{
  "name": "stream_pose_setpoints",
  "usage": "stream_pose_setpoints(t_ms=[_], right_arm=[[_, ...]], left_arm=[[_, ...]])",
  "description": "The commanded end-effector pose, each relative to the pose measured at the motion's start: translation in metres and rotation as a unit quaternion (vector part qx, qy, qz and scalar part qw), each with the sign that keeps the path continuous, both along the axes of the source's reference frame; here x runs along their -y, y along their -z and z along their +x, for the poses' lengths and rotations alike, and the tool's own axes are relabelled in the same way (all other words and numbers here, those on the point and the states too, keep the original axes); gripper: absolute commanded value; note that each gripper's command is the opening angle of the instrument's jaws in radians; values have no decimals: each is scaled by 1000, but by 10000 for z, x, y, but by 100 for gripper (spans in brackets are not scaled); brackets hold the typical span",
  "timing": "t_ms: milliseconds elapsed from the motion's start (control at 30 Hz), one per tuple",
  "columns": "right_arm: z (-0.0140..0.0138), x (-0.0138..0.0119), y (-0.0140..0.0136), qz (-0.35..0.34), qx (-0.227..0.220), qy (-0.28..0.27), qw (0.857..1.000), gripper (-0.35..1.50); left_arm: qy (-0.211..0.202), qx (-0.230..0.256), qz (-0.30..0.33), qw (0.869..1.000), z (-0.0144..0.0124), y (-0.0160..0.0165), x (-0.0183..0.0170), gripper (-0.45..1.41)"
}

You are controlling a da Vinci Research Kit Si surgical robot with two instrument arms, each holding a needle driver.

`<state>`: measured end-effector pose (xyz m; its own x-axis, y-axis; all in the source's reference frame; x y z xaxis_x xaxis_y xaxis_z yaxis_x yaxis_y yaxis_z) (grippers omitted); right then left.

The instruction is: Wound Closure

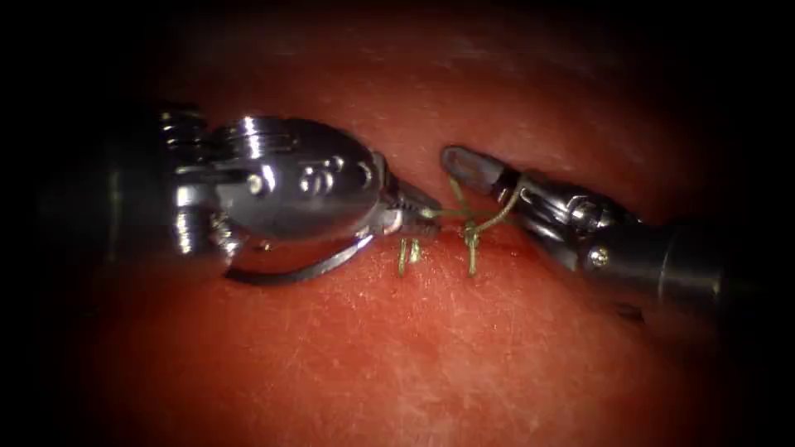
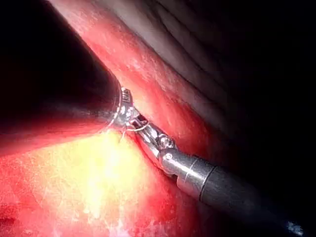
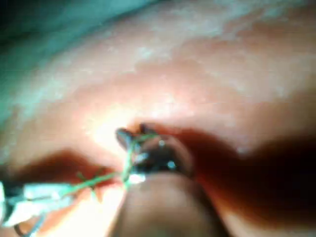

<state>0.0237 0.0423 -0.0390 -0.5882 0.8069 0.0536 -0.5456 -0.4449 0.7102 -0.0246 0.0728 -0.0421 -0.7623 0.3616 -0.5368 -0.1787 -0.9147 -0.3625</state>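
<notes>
The left tool (image 1: 410, 211) comes in from the left and the right tool (image 1: 468, 165) from the right, their tips near each other over the tissue (image 1: 397, 348). Between them lies the knot (image 1: 470, 228) — thread (image 1: 451, 213) runs from it leftward into the left tool's closed jaws and loops around the right tool's jaws. Just below sit two short thread ends (image 1: 407, 255), and the curved needle (image 1: 290, 271) hangs clear of the tissue under the left tool's wrist.

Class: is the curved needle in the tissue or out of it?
Out. The needle lies free above the tissue, beneath the left claw.
</notes>
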Motion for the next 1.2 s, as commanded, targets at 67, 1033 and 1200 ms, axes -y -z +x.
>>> stream_pose_setpoints(t_ms=[67, 1033, 1200], right_arm=[[6, 2, -6, 8, 1, 9, 1000, -35], [-3, 33, 95, -93, 52, 72, 992, -35], [-8, 41, 94, -93, 53, 75, 991, -35]], left_arm=[[-1, 1, 0, 1000, -5, -6, -1, -35], [31, -45, 16, 998, 31, -90, -110, -35], [35, -48, 17, 998, 22, -108, -135, -35]])
